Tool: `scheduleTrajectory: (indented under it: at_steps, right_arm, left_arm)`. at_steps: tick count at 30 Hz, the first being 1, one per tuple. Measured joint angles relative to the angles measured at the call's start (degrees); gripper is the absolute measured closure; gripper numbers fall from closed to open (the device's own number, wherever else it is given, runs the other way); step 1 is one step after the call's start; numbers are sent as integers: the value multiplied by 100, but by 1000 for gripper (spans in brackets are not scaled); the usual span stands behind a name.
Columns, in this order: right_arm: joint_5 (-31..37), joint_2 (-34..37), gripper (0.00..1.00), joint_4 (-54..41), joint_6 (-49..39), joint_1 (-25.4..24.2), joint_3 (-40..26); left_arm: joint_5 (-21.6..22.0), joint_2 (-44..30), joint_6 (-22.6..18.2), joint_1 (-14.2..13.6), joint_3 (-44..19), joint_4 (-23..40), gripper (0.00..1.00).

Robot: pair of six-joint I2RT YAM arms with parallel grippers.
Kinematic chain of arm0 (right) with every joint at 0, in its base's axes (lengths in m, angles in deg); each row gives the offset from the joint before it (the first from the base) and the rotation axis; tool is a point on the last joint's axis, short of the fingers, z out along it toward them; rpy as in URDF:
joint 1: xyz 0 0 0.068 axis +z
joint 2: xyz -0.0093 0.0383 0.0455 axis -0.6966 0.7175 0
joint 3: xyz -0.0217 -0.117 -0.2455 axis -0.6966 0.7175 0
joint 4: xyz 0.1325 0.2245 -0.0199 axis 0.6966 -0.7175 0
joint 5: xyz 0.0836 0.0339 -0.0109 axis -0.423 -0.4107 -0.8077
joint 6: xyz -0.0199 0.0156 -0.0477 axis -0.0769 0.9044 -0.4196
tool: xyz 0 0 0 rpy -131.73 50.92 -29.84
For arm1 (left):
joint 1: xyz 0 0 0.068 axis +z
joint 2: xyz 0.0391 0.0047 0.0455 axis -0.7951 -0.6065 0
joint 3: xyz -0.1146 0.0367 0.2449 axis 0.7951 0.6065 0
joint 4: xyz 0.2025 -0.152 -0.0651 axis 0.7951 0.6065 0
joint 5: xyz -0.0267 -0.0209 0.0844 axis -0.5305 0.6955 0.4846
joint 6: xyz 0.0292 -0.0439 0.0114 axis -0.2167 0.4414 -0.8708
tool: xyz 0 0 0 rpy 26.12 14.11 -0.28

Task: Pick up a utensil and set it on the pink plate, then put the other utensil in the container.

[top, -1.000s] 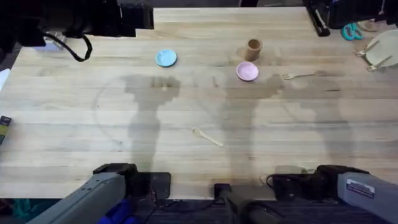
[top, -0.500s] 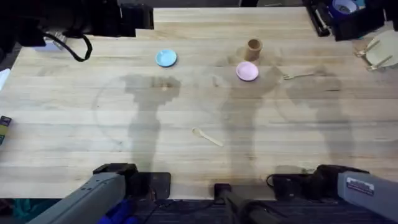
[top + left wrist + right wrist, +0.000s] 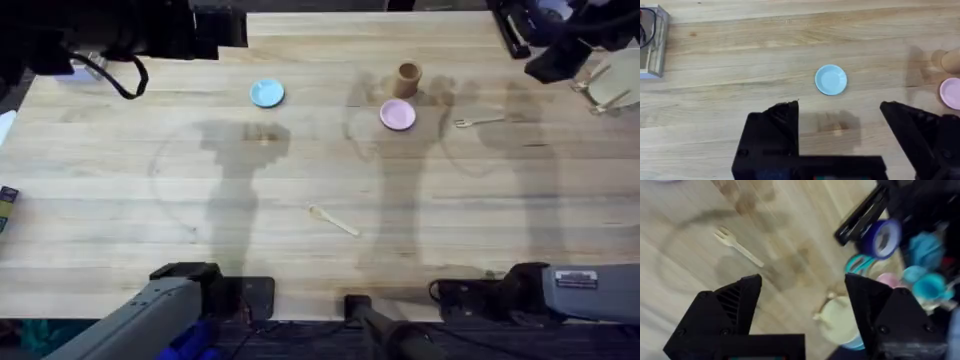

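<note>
Nothing is held at this point. The fork lies flat on the worktop toward the far right corner, well right of the pink plate, tines toward the plate; the brown cup stands just behind the plate, nearly touching it. The spoon lies alone near the worktop's middle, toward the near edge. Left gripper is seen spread wide, empty, above bare wood near the blue plate. Right gripper is likewise spread & empty, w/ the fork ahead of it and clutter at the far right edge close by: cream plate, tape roll, scissors. Risks judged: both utensils are thin & flat, so a pinch may slip or skid them across the wood; a low approach may jam the fingers on the worktop. Plate and cup sit so close that a careless placement may knock the cup over or shift the plate. The blue plate may be mistaken for the target.
</note>
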Motion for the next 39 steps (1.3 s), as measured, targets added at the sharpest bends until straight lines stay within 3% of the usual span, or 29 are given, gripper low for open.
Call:
scheduleTrajectory:
  at_steps: [4, 10, 28, 39]
  right_arm:
    - [0, 135, 5, 9, -835, 0, 0]
    - [0, 199, 6, -227, -1358, 0, 0]
    - [-76, 227, 7, -826, -1533, 0, 0]
    - [-87, 1084, 6, -732, -1544, 0, 0]
  left_arm:
    - [-2, 0, 0, 0, 0, -1, 7]
    - [-2, 0, 0, 0, 0, 0, 7]
    - [-2, 0, 0, 0, 0, 22, 7]
    - [-2, 0, 0, 0, 0, 22, 8]
